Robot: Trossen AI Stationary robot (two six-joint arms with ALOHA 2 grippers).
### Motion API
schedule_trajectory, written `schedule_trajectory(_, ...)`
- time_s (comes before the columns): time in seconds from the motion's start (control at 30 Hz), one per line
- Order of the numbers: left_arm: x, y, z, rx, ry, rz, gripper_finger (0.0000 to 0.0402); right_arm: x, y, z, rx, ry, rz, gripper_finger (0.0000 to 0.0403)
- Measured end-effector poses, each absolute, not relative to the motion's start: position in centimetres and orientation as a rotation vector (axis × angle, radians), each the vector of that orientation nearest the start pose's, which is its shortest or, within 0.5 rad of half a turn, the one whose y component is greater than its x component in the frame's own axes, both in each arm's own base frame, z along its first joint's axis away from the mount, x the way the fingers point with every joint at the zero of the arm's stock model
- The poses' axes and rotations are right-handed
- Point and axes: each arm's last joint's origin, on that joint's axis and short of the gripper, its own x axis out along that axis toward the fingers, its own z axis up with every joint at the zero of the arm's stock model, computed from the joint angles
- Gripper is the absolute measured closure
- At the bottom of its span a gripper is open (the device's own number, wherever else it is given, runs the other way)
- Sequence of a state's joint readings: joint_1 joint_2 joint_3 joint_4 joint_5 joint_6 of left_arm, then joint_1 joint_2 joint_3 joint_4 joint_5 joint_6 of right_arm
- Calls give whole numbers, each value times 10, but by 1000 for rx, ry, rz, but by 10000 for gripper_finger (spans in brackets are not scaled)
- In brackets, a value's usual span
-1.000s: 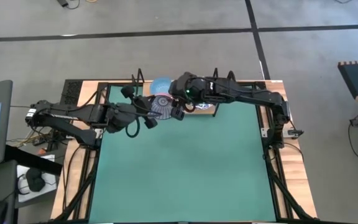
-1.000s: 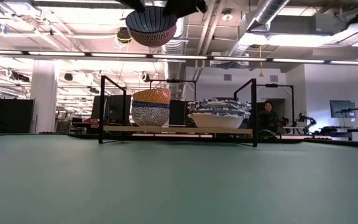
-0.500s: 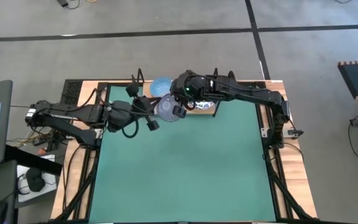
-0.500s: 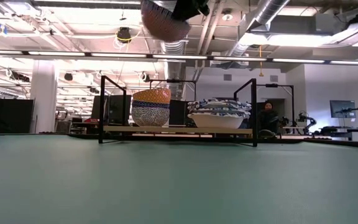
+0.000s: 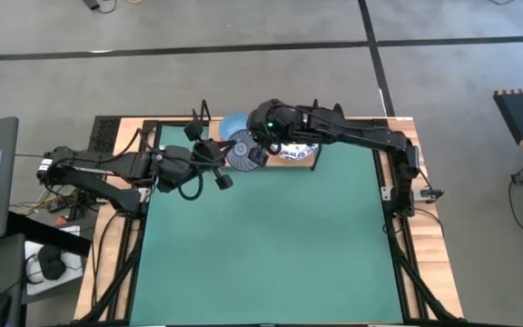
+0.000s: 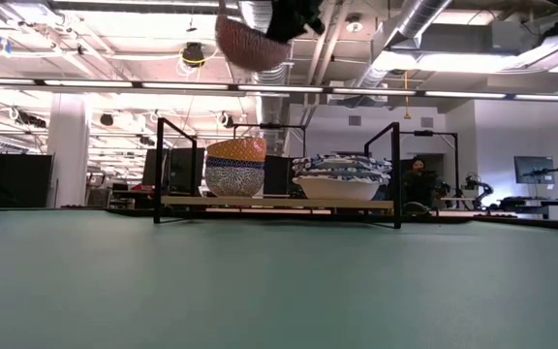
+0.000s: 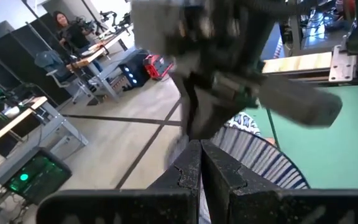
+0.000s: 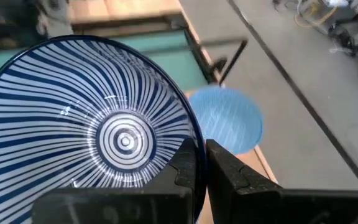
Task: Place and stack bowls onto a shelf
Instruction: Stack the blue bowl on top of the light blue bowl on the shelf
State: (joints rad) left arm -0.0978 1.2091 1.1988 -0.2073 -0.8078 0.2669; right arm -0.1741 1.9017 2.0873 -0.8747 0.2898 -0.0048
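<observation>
The right gripper [image 5: 260, 153] has taken the glossy, blue-striped round bowl [image 5: 241, 150] by its rim above the table's far edge; the left gripper [image 5: 218, 173], closed and empty, is still close beside the bowl.

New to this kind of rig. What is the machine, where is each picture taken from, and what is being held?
Two dark robot arms work at a table covered by a green mat. One picture looks straight down, one looks level across the table, and two come from cameras on the wrists. At the far edge stands a wooden shelf carrying a stack of small bowls and a stack of wide white bowls. The right gripper pinches the rim of a striped bowl, held high in the air. The left gripper is shut beside it; whether it grips too is unclear.
</observation>
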Motion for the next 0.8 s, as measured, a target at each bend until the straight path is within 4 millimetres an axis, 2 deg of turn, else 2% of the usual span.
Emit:
schedule_trajectory(0.23, 259, -5, 388, 352, 298, 676, 401, 416, -81, 374, -26, 761, -400, 364)
schedule_trajectory(0.47, 258, -4, 388, 355, 306, 681, 401, 424, -81, 374, -21, 701, -385, 364)
schedule_trajectory(0.8, 258, -4, 387, 361, 315, 687, 401, 422, -89, 372, -17, 720, -404, 364)
